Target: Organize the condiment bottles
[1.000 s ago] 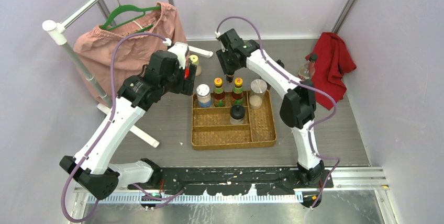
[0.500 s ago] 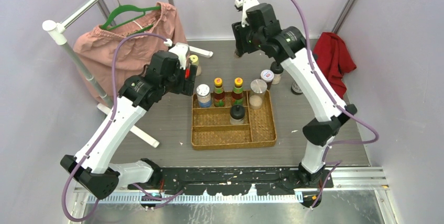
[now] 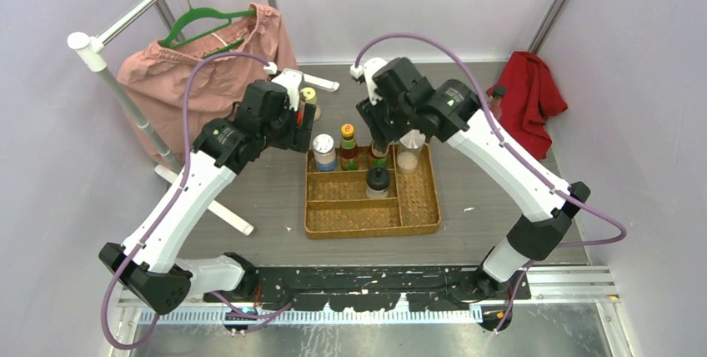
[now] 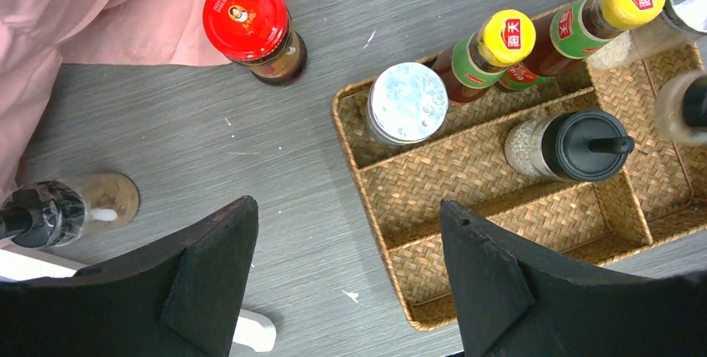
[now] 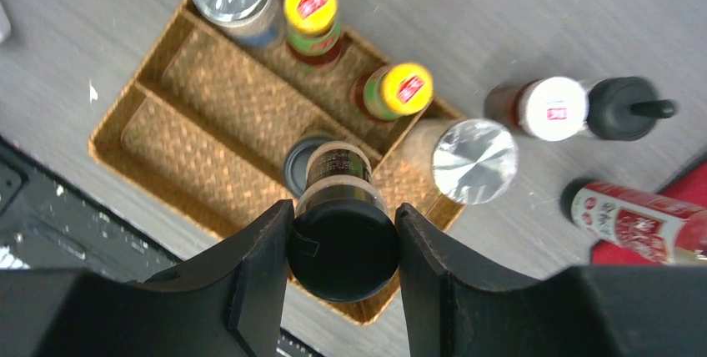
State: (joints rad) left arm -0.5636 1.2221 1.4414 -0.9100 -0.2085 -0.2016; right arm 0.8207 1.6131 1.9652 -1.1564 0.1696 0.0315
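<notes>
Back from beyond the tray (image 5: 217, 107), the right gripper (image 5: 342, 244) hung over it clamped on a black-capped bottle (image 5: 340, 265), seemingly ready to slot in, while the left gripper (image 4: 343, 217) gaped empty beside it.

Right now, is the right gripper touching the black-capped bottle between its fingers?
Touching. The right wrist view shows the fingers of the right gripper pressed against both sides of the black-capped bottle, with no gap on either side.
</notes>
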